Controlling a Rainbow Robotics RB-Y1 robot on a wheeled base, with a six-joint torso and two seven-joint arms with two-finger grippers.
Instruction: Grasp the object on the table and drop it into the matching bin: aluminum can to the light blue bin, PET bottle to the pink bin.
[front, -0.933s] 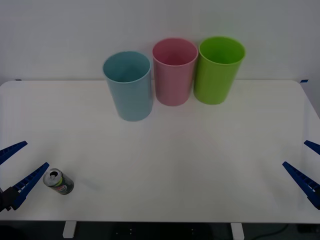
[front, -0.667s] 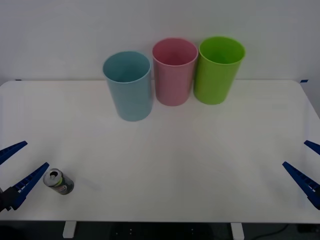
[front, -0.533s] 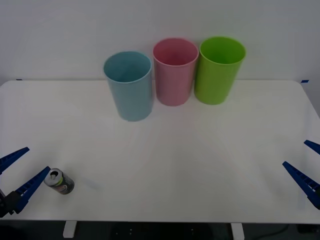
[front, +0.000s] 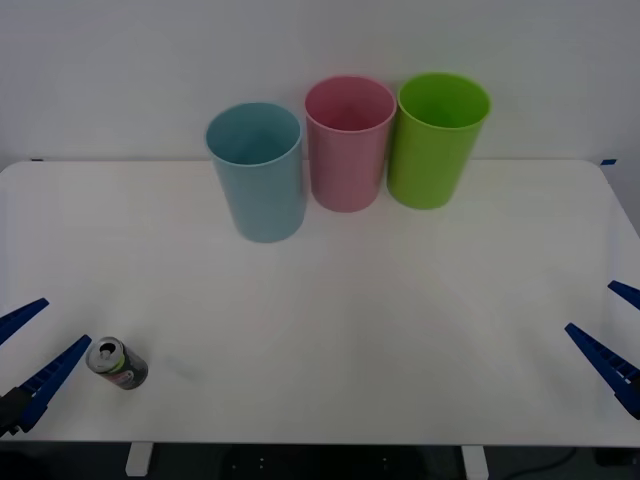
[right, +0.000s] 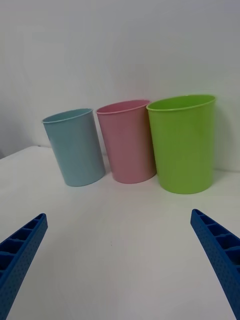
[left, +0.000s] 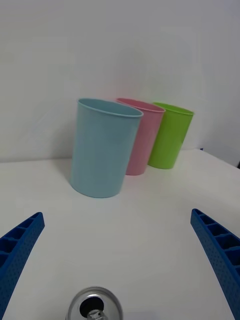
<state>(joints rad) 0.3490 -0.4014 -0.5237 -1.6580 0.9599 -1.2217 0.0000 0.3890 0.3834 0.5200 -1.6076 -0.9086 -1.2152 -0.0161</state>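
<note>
The can (front: 117, 364) stands upright near the front left corner of the table (front: 400, 320), its silver top just beside the inner finger of the left claw (front: 22, 352), which has dipped lower toward it over the last second, so the reach has begun. That claw stands wide and empty with the can between its fingers at the near edge of the left wrist view, the blue bin (front: 257, 172) well apart behind; the right claw (front: 615, 335) waits wide at the table's right edge.

Probably a lab: bare white wall (front: 120, 60), plain white table (front: 400, 320).

Upright lime green bin (front: 440, 140)
</note>
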